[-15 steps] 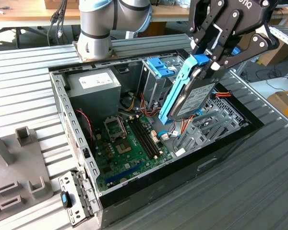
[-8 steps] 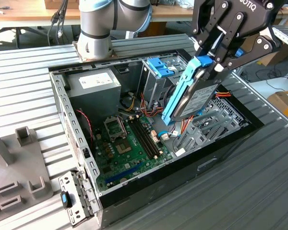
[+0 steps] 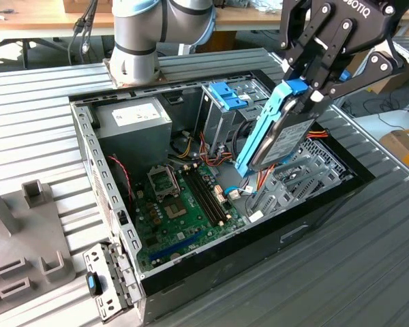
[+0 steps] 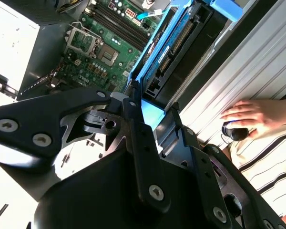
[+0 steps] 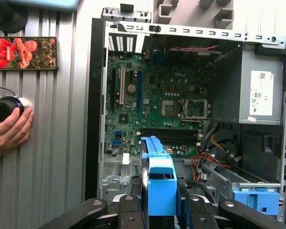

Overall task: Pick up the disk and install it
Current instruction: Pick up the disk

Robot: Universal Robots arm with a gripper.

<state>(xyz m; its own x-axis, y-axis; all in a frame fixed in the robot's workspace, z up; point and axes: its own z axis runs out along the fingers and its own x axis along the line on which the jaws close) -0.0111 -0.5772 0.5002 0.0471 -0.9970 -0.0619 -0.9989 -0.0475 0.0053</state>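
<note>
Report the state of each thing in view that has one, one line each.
disk, held tilted over the case, not yet installed
gripper, fingers shut on the disk
computer case, lying flat, side open
hand, resting against a black knob

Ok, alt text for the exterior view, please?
The robot's hand holds the blue-framed disk tilted over the open computer case, toward the exterior view's right. The motherboard lies exposed inside; the case sits on a ribbed metal table.
</note>
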